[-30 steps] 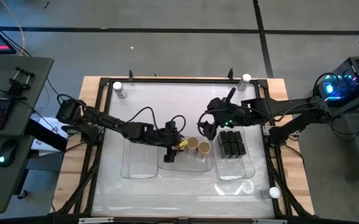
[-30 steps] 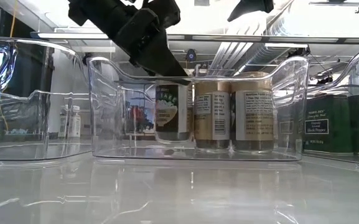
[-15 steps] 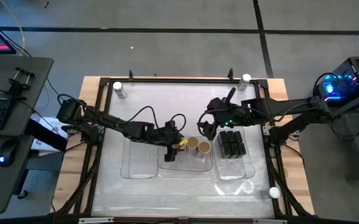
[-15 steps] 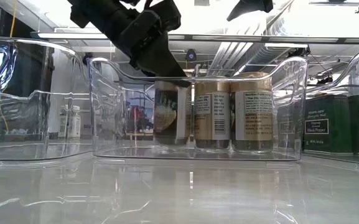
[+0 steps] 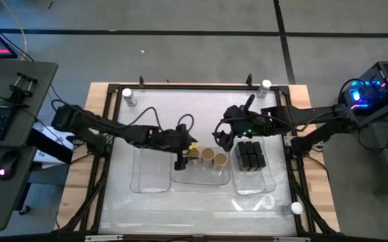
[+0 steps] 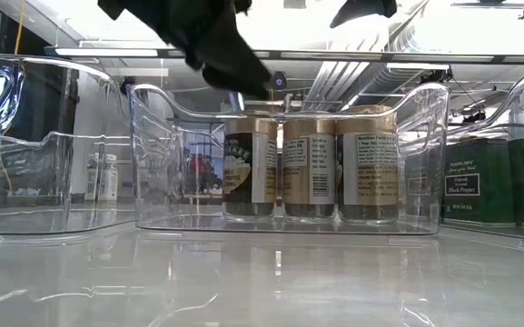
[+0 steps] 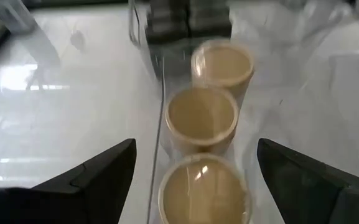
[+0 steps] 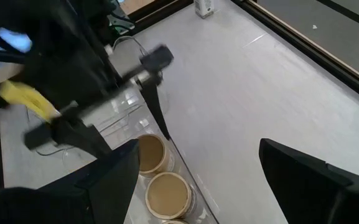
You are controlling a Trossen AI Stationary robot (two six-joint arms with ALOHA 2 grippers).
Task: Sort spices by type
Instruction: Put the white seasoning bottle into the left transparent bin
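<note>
Mid tray point(image 6: 153, 163): clear; 3 tan-topped spice jars point(image 6: 309, 168) in a row inside, upright, touching.
L gripper point(image 5: 182, 152): above mid tray, over the row's end jar, fingers point(image 7: 89, 177) spread wide, holding nothing.
R tray point(image 5: 267, 180): black spice boxes point(image 5: 250, 154) packed together.
R gripper point(image 5: 222, 137): near R tray's far end, jaws wide apart, empty.
White-lid jars point(image 5: 265, 87): at table corners, well apart.
</note>
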